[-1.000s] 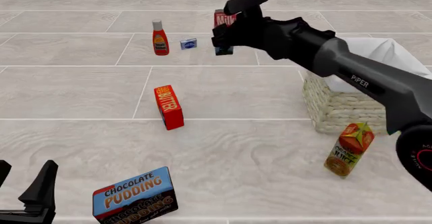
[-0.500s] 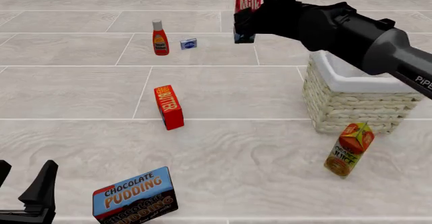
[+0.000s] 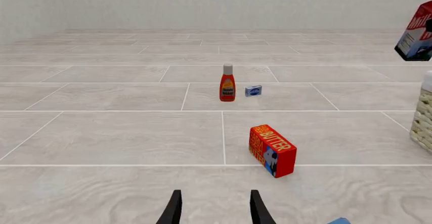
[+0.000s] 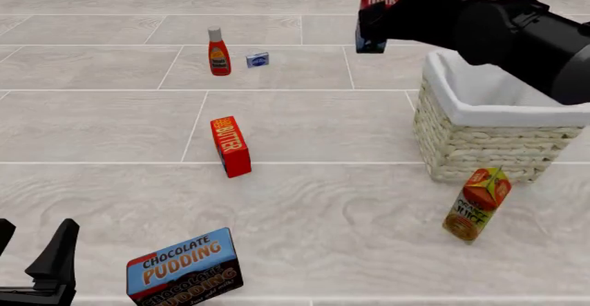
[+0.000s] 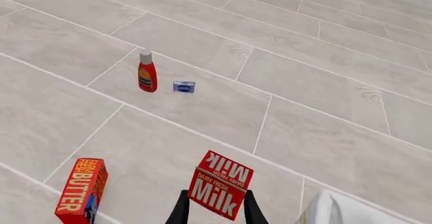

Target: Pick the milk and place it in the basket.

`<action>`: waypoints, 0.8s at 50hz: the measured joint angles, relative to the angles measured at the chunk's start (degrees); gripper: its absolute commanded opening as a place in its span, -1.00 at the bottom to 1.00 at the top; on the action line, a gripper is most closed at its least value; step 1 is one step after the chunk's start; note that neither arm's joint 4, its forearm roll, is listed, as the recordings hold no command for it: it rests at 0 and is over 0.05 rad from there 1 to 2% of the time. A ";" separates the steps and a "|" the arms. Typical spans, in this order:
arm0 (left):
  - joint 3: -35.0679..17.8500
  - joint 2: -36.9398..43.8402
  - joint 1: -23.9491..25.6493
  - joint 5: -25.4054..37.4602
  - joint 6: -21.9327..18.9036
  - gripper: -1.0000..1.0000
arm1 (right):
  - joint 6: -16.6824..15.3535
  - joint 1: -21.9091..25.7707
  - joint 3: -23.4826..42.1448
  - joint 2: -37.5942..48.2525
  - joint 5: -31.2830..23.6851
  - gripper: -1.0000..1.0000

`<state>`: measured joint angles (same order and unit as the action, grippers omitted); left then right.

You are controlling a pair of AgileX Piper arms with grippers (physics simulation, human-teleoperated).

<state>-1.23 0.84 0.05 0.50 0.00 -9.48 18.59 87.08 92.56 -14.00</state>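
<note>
My right gripper is clamped on the milk, which I've carried up and rightward over the last second; it now hangs just short of the basket rim. The transfer looks nearly done. Nothing blocks the path ahead. My left gripper rests open, well apart, near the tabletop's front edge.

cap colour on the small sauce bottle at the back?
White cap on the red sauce bottle; clearest in the left wrist view.
</note>
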 measured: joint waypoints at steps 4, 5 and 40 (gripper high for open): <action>0.00 0.00 0.00 0.00 0.00 1.00 | 0.06 -0.89 -0.55 -0.65 -0.07 -1.00; 0.00 0.00 0.00 0.00 0.00 1.00 | 0.06 -1.12 -0.69 -0.82 -0.08 -1.00; 0.00 0.00 0.00 0.00 -0.01 1.00 | 1.70 -11.64 -4.85 -4.15 0.58 -1.00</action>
<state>-1.23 0.84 0.05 0.50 0.00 -7.78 6.95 82.23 88.41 -13.42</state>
